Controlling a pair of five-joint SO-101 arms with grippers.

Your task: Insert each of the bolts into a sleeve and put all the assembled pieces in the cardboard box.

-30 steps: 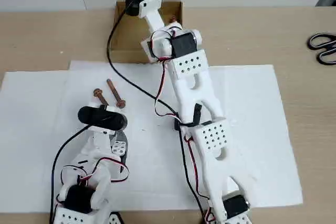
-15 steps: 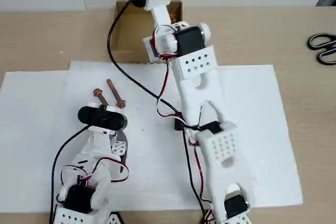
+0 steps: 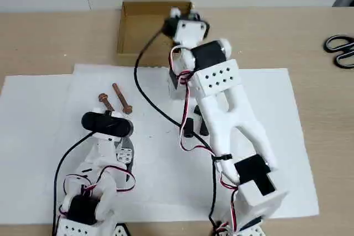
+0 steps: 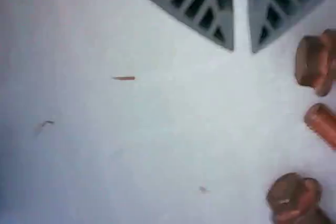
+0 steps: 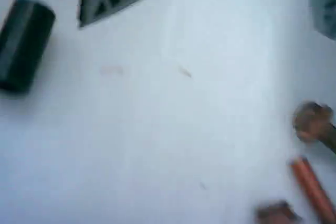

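Two rusty bolts (image 3: 105, 102) (image 3: 122, 98) lie on the white paper just beyond my left gripper (image 3: 110, 116). In the left wrist view that gripper (image 4: 241, 38) has its jaws almost together and holds nothing, with bolt heads (image 4: 314, 64) (image 4: 292, 198) off to one side. Three black sleeves (image 3: 189, 127) (image 3: 203, 126) lie beside the right arm. My right gripper (image 3: 176, 83) hangs over the paper's far edge, near the cardboard box (image 3: 128, 32). In the right wrist view it (image 5: 202, 17) is open and empty, with a sleeve (image 5: 23, 43) and bolts (image 5: 314, 121) on the paper below.
Scissors (image 3: 340, 50) lie on the wooden table at the far right. The white paper (image 3: 38, 136) covers the middle of the table. A black cable (image 3: 145, 89) trails from the right wrist across the paper.
The right arm has drawn back from over the cardboard box and swung down, so its gripper now hangs over the paper. The left arm and the bolts have stayed put.
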